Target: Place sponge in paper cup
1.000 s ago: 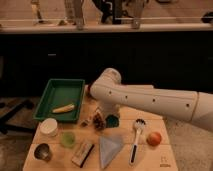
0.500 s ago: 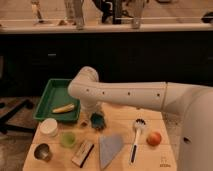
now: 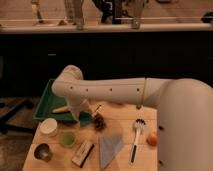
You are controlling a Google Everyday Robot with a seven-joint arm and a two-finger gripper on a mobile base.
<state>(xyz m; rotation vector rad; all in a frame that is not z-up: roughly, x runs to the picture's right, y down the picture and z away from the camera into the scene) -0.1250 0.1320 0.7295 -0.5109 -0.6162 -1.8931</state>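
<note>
Camera view: my arm (image 3: 110, 92) is a smooth white tube with small dark dots, reaching from the right across a pale wooden table (image 3: 125, 114) and bending down at the elbow. My gripper (image 3: 82, 114) hangs at the table's left-middle, just by the near right corner of the tray. Jaws fully closed, pinching the sponge (image 3: 87, 119), a small flat dark teal pad that sticks out at the tip on the right side. The sponge is off the table, not touching it.

The paper cup (image 3: 48, 127) is short, wide, white with plain sides, upright, mouth open. It stands left of and slightly nearer the camera than the gripper, close but apart.

The green tray (image 3: 44, 99) is a shallow rectangular plastic one at the back left, with a pale yellow oblong thing (image 3: 61, 108) in it. A dark brownish ragged clump (image 3: 99, 122) is just right of the sponge. A translucent green cup (image 3: 67, 139) stands near the paper cup, to its front right. A shiny metal cup (image 3: 42, 151) is at the front left. A tan-and-black oblong block (image 3: 82, 152) lies beside a grey-blue folded cloth (image 3: 110, 148). A white-handled brush (image 3: 135, 142) and a round orange fruit (image 3: 152, 138) are at the right. Nothing stands between the gripper and the paper cup.
</note>
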